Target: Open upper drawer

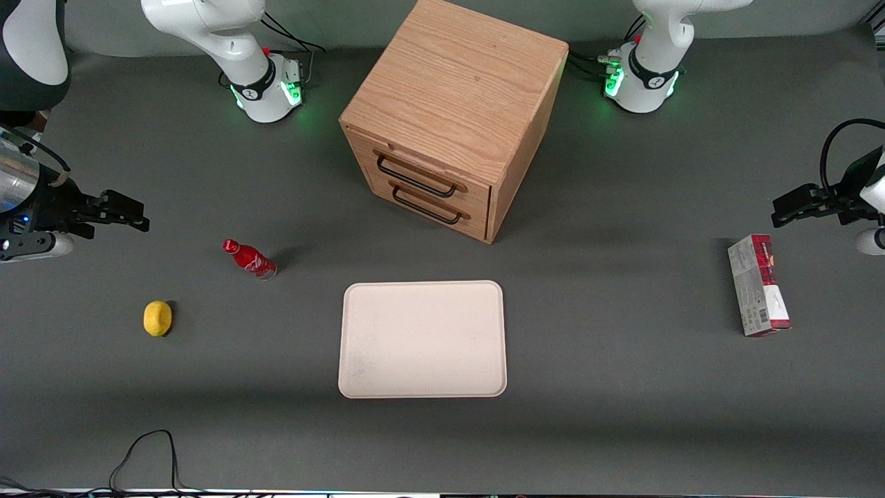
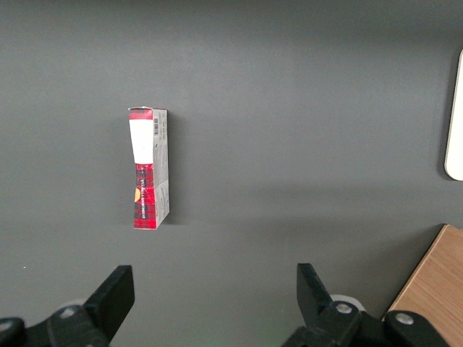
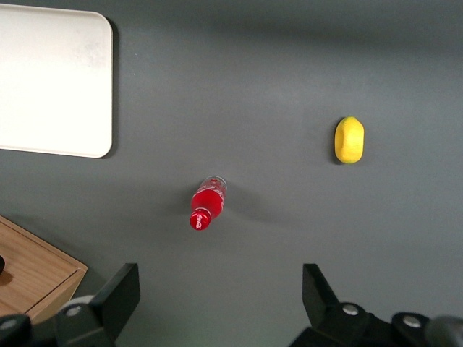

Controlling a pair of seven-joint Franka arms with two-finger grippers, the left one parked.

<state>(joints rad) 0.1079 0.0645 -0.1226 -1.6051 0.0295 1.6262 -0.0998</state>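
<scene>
The wooden cabinet (image 1: pixel 456 83) stands at the middle of the table, farther from the front camera than the tray. Its upper drawer (image 1: pixel 442 178) is closed, with a black wire handle (image 1: pixel 413 178) on its light-oak front. The lower drawer (image 1: pixel 477 216) sits just beneath it, also closed. My right gripper (image 1: pixel 135 213) hovers well away from the cabinet, toward the working arm's end of the table, open and holding nothing. In the right wrist view the gripper (image 3: pixel 221 289) has bare table between its fingers (image 3: pixel 119 293), and a corner of the cabinet (image 3: pixel 36 278) shows.
A red bottle (image 1: pixel 250 258) (image 3: pixel 206 206) stands on the table between the gripper and the cabinet. A lemon (image 1: pixel 157 318) (image 3: pixel 349 139) lies nearer the front camera. A cream tray (image 1: pixel 422 339) lies in front of the cabinet. A red carton (image 1: pixel 757 283) lies toward the parked arm's end.
</scene>
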